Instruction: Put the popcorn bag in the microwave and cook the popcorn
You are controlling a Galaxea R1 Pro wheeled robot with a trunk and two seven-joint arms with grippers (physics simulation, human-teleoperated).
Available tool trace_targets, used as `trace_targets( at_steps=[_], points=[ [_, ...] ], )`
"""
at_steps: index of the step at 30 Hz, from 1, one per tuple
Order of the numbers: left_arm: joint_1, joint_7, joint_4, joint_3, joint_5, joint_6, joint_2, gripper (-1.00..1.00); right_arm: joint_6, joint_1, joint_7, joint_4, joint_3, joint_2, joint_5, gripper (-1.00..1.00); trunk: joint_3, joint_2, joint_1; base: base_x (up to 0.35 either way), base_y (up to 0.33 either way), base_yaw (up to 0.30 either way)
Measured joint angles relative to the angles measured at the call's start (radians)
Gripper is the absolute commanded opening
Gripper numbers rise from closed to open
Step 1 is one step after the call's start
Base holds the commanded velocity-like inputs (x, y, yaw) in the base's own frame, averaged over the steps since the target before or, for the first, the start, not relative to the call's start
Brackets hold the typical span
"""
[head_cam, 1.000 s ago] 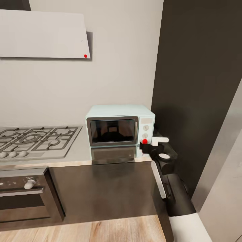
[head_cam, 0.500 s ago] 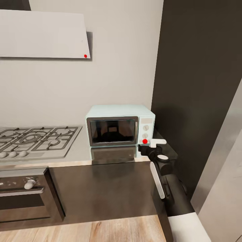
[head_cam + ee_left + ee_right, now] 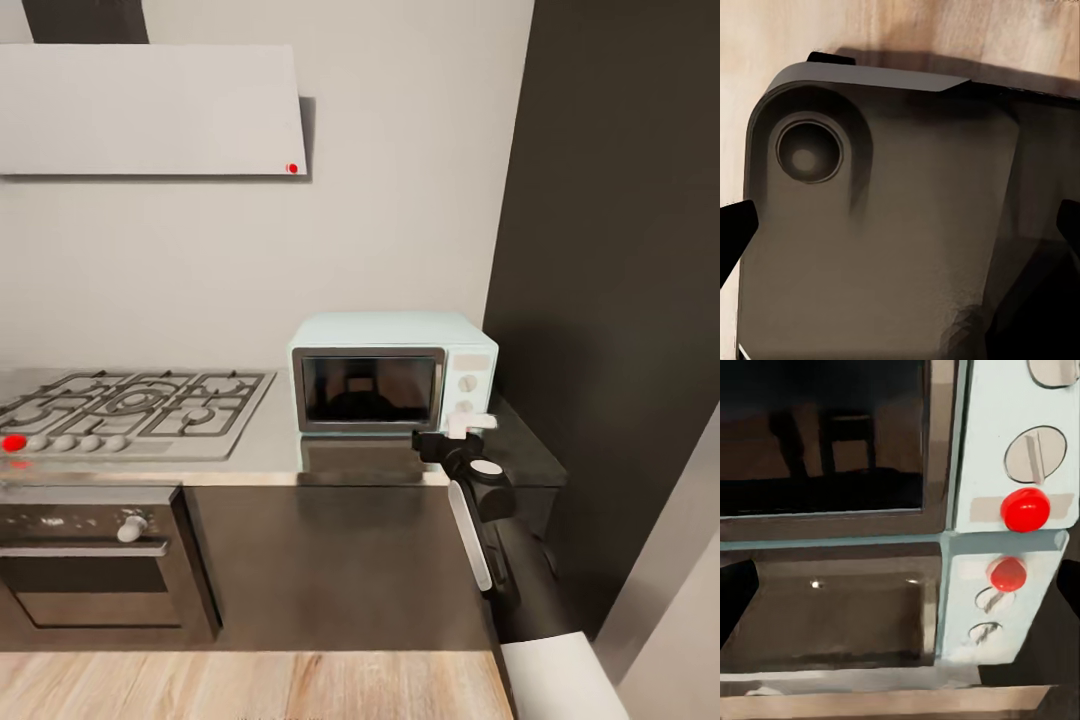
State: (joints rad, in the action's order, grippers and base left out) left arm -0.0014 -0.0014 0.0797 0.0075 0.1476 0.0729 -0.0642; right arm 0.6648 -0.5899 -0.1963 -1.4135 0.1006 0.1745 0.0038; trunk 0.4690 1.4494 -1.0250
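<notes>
The pale blue microwave stands on the grey countertop against the wall, its dark glass door shut. My right gripper hovers open just in front of the lower end of the white knob panel, with nothing between its fingers. In the right wrist view the red button and a knob are close ahead. The left gripper is open over my own dark base. The popcorn bag is out of view.
A gas hob lies left of the microwave, with a white hood above it and a black oven below. A tall dark cabinet walls off the right side. Light wood floor runs along the cabinet fronts.
The whole picture has shifted, so the camera has moved; the microwave now sits further right in it. The right gripper now covers the panel's red button in the head view.
</notes>
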Motion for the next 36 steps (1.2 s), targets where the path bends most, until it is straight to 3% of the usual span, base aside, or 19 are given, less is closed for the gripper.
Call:
trace_targets(
  at_steps=[26,36],
  points=[
    [0.0,0.0,0.003,0.0,-0.002,0.0,0.0,1.0,-0.025,0.0,-0.008,0.009,-0.002,0.0,0.004,1.0,0.0,0.0,0.0,0.003,0.0,0.019],
    [0.0,0.0,0.001,0.0,-0.002,0.0,0.001,1.0,-0.026,0.0,-0.009,0.01,-0.002,0.0,0.005,1.0,0.0,0.0,0.001,0.251,0.0,0.0]
  ],
)
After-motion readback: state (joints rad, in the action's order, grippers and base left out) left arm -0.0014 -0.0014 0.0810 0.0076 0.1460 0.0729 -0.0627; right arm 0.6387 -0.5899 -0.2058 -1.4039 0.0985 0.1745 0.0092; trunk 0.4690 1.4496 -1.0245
